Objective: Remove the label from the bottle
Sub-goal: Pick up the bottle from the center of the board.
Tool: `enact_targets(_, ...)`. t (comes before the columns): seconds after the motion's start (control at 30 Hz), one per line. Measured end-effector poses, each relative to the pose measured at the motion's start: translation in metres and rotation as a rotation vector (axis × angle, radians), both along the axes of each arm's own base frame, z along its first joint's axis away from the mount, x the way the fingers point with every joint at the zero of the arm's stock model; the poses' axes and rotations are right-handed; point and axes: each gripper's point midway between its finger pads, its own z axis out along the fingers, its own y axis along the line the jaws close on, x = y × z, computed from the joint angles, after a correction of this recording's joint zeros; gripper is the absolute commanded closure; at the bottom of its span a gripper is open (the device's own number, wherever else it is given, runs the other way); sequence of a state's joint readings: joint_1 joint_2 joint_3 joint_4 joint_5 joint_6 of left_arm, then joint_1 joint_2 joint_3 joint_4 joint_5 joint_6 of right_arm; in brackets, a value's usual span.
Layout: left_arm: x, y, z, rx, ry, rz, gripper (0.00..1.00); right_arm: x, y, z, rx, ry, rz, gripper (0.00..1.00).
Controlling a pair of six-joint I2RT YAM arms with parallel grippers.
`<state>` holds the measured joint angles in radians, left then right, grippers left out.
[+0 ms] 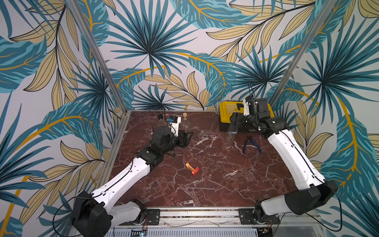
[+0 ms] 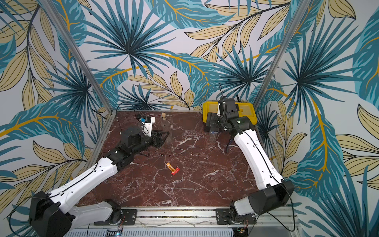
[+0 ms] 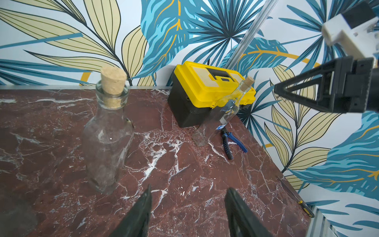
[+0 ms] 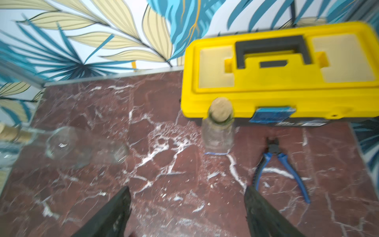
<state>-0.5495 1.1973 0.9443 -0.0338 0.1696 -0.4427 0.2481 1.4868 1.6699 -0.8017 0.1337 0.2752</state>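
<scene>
A slim clear glass bottle [image 4: 217, 133] with a cork stopper and a blue label [image 4: 217, 153] stood upright on the red marble table [image 4: 174, 174], just in front of a yellow-lidded toolbox [image 4: 348, 98]. It lay straight ahead of the right gripper [image 4: 187, 190], by far the nearer arm. That gripper's jaws were spread wide, empty and clear of the glass. The left gripper [image 3: 189, 189], moderately parted and also empty, sat beside a wider, unlabelled clear bottle [image 3: 107, 139].

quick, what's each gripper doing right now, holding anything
left gripper: open, jaws apart, holding nothing
right gripper: open, jaws wide apart, holding nothing
</scene>
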Motion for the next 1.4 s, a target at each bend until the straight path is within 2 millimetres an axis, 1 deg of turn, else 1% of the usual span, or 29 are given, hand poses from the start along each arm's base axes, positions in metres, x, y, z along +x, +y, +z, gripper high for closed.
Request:
enact_targets(0.07,0.001,0.0,-0.002,0.004,0.004,0.0,0.41,0.015,-0.01,0.002,-0.022,-0.013,-0.03,0.14)
enact_targets(0.17,0.001,-0.001,-0.001,0.003,0.003,0.0,0.41,0.037,-0.019,-0.003,-0.054,-0.02,-0.053,0.14)
enact_targets(0.4,0.001,0.0,0.0,0.002,0.0,0.001,0.41,0.078,-0.017,-0.029,-0.101,-0.002,-0.044,0.13)
enact_targets(0.53,0.001,0.0,0.001,0.001,-0.003,0.004,0.41,0.088,-0.022,-0.044,-0.115,0.019,-0.057,0.14)
enact_targets(0.7,0.0,0.003,0.006,-0.005,-0.014,0.011,0.41,0.092,-0.029,-0.053,-0.118,0.027,-0.074,0.21)
enact_targets(0.77,-0.001,0.004,0.008,-0.008,-0.019,0.014,0.41,0.093,-0.03,-0.056,-0.118,0.026,-0.074,0.26)
enact_targets(0.87,-0.001,0.004,0.009,-0.009,-0.02,0.015,0.41,0.092,-0.029,-0.063,-0.111,0.039,-0.069,0.28)
enact_targets(0.97,-0.001,0.005,0.009,-0.009,-0.019,0.016,0.41,0.093,-0.027,-0.07,-0.101,0.044,-0.063,0.39)
enact_targets(1.13,0.0,0.005,0.008,-0.009,-0.017,0.018,0.41,0.09,-0.026,-0.088,-0.101,0.074,-0.061,0.55)
enact_targets(1.2,-0.001,0.005,0.006,-0.006,-0.014,0.019,0.41,0.09,-0.026,-0.088,-0.1,0.075,-0.057,0.66)
enact_targets(1.3,-0.001,0.005,0.003,-0.003,-0.009,0.02,0.41,0.09,-0.026,-0.087,-0.104,0.065,-0.052,0.76)
enact_targets(1.4,-0.001,0.005,0.003,-0.003,-0.009,0.02,0.41,0.089,-0.025,-0.086,-0.1,0.06,-0.046,0.82)
